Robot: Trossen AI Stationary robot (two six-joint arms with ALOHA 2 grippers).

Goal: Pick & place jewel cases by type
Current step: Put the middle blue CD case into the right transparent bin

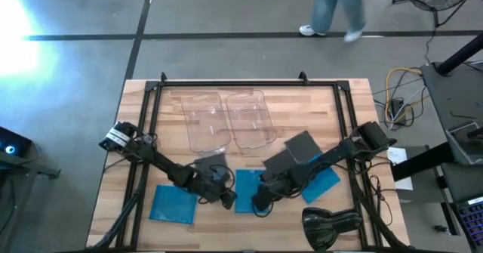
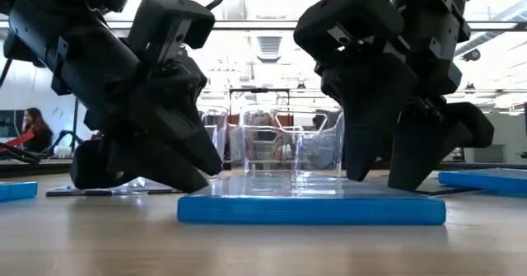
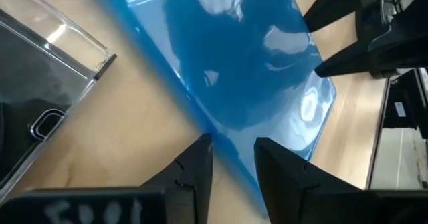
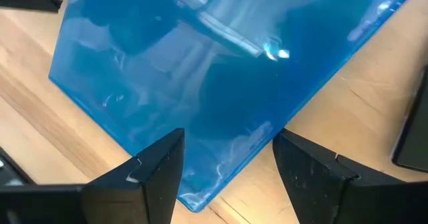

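The middle blue jewel case (image 1: 247, 186) lies flat on the table between both grippers. My left gripper (image 1: 226, 199) is at its left edge, open by a narrow gap. In the left wrist view, one finger (image 3: 198, 158) is over the wood and the other (image 3: 271, 158) over the blue lid. My right gripper (image 1: 261, 201) is about half open, and its fingers stand on either side of the case's near right corner (image 4: 200, 196). Two other blue cases (image 1: 173, 205) (image 1: 326, 180) lie flat to the left and right. Three dark cases (image 1: 208, 163) (image 1: 284, 162) (image 1: 305, 143) lie farther back. My left gripper slants down from the table's left onto the middle blue case's left edge (image 3: 212, 132), one fingertip on each side of that edge. I cannot tell whether either tip touches it. My right gripper points down around the case's corner, and I cannot tell whether it touches.
Two clear plastic trays (image 1: 205, 121) (image 1: 250, 118) stand side by side at the far middle of the table. A dark rounded object (image 1: 332, 224) sits at the near right edge. A black frame (image 1: 249, 84) runs round the table. A person walks on the floor beyond.
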